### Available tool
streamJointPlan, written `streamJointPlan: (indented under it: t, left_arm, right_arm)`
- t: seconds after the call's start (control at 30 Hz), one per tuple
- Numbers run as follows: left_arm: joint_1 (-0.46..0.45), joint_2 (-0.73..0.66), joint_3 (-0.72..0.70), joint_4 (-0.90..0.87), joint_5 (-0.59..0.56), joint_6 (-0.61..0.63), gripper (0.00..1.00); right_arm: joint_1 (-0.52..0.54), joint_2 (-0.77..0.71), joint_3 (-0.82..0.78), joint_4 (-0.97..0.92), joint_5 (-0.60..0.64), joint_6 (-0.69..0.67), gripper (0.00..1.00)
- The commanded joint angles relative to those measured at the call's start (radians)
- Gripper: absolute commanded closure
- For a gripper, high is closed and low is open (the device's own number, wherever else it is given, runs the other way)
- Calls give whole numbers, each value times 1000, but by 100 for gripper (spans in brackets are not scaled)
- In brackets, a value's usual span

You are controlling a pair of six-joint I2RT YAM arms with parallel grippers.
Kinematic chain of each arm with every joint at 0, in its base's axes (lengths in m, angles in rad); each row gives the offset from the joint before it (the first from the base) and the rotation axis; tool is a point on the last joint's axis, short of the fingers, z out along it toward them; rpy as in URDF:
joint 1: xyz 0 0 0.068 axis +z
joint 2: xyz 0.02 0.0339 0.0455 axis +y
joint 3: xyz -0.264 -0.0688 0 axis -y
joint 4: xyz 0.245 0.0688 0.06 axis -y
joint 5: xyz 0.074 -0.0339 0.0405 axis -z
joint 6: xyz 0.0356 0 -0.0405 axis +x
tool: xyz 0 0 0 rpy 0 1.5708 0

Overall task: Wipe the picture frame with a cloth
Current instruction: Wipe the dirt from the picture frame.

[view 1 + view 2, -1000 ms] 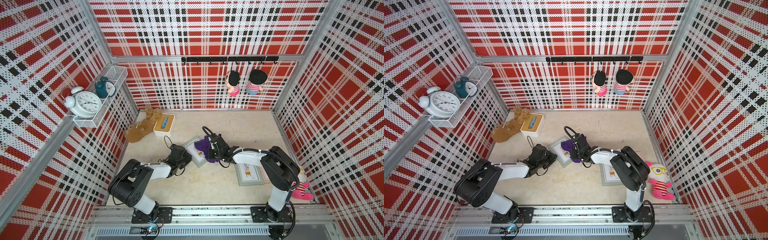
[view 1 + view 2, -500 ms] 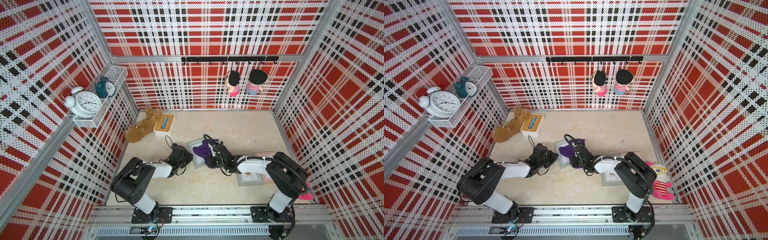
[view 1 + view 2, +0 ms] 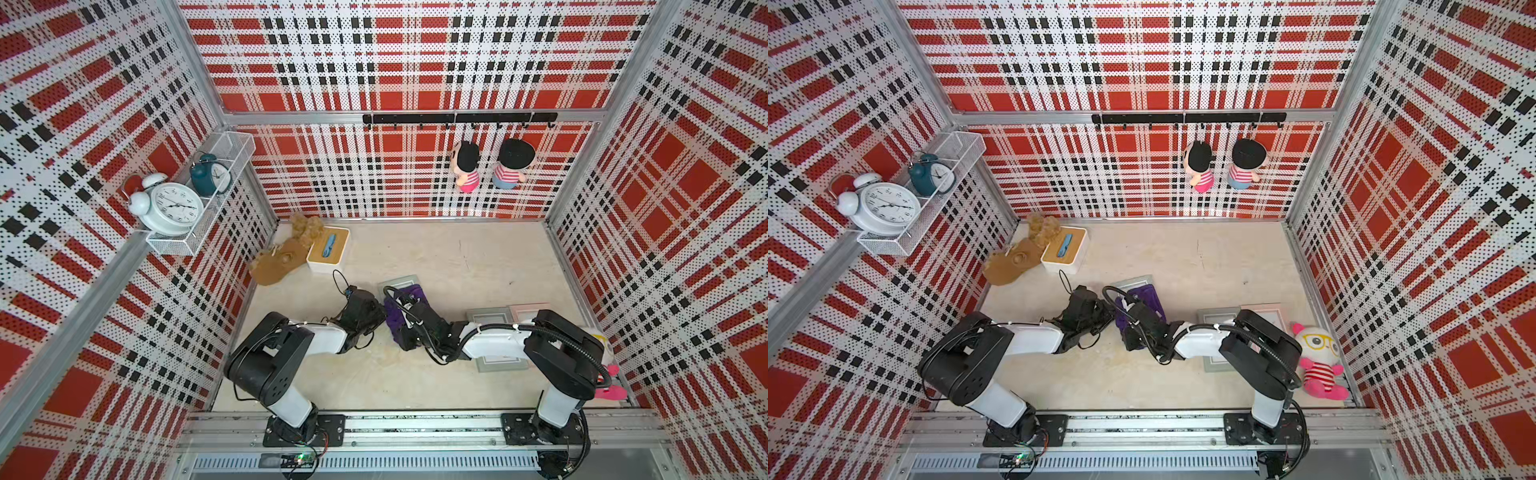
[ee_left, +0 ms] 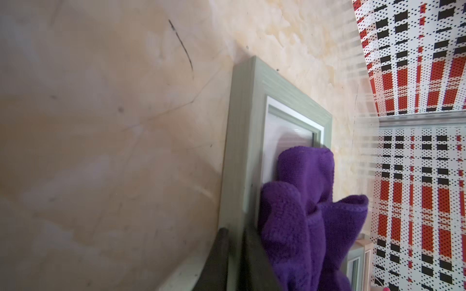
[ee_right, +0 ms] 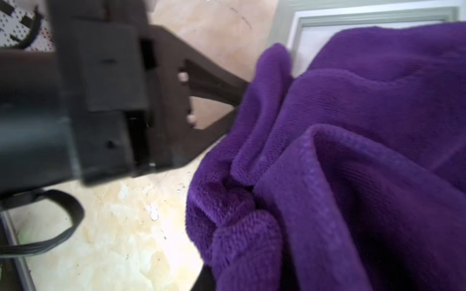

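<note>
Wiping step in hand. The left claw is closed on the rim of the picture frame, which lies on the counter. The right claw is clamped on the cloth, bunched over the glass.

Judged best: frame pinned firmly, cloth pressed flatter and drawn over the bare glass corner, not dragged off the edge.

Counted: three frames, including grey frame and pink frame; one cloth; two claws.

Red plaid perforated walls enclose a beige, seemingly marbled floor.
</note>
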Motion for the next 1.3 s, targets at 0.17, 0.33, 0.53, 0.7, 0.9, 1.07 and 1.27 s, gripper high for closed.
streamJointPlan:
  t: [0.17, 0.33, 0.53, 0.7, 0.9, 1.07, 1.27]
  left_arm:
    - [-11, 78, -44, -267, -33, 4, 85]
    - [-14, 84, -41, -268, -35, 3, 85]
    - [-20, 96, -39, -273, -31, 8, 85]
    - [-24, 104, -28, -298, -43, 21, 85]
    - [-42, 110, -21, -325, -73, 21, 84]
    - [-54, 110, -26, -325, -85, 9, 84]
    - [-51, 105, -30, -324, -85, 18, 84]
  right_arm:
    - [-161, -97, -135, -109, 31, -27, 100]
    - [-11, 8, -14, -96, -3, 31, 100]
    - [-47, -21, -67, -89, 19, 44, 100]
    - [-199, -112, -158, -115, 9, -14, 100]
    - [-51, -26, -5, -122, -17, 7, 100]
    - [-4, 53, 29, -46, -55, 120, 100]
    - [-186, -85, -147, -90, -2, 86, 100]
